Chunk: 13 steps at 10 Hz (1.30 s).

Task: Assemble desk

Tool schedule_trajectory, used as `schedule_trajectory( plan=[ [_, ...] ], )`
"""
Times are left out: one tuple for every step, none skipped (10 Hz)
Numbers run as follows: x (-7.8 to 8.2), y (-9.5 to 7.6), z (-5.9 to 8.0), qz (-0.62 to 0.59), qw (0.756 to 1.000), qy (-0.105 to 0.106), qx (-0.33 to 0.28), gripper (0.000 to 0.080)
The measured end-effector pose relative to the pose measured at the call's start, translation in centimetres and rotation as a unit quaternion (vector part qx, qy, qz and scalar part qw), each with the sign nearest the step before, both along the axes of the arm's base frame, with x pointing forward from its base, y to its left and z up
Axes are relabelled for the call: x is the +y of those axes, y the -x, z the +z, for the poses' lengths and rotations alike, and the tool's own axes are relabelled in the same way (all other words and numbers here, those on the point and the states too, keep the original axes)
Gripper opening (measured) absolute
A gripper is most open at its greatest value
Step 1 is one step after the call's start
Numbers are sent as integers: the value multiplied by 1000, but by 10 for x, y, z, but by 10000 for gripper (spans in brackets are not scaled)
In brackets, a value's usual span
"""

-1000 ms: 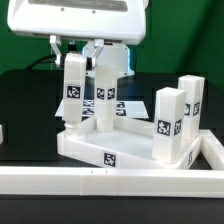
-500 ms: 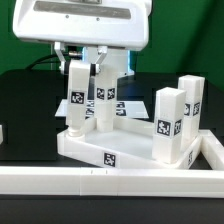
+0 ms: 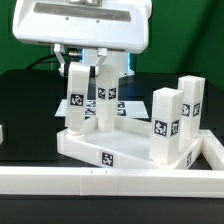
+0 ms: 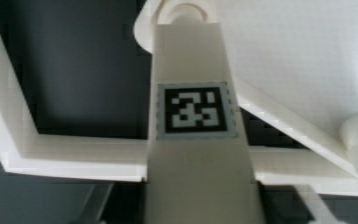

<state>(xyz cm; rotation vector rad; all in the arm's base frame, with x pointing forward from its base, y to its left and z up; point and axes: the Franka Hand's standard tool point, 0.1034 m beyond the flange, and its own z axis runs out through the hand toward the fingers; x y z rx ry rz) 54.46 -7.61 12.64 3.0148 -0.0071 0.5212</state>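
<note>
Jaws are clamping the top of a square white leg, holding it upright at the corner of the desk slab on the exterior view's left, on the black table.

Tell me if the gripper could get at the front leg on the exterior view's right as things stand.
Probably not right away: the gripper looks closed on the leg at the slab's left corner. The right front leg stands upright with open space above it, so access looks free once the gripper lets go.
</note>
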Motion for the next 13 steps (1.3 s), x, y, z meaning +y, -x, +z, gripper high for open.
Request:
schedule_trajectory(
  plan=[
    [0,0,-2,0,1000,1,1,290],
    [0,0,-3,1,1000,2,1,290],
    [1,0,-3,1,1000,1,1,290],
    [0,0,-3,1,1000,3,0,290],
    [-3,1,-3,0,1000,8,-5,290],
    [-4,2,-3,0,1000,13,-12,290],
    [-4,3,-4,-1,1000,19,-21,290],
    [-3,4,-4,1,999,27,-34,290],
    [-1,5,-4,3,998,37,-48,290],
    [-1,5,-4,4,998,42,-55,290],
    [-1,5,-4,3,998,41,-54,290],
    [-1,5,-4,3,998,41,-54,385],
    [-1,5,-4,3,998,41,-54,575]
  ],
)
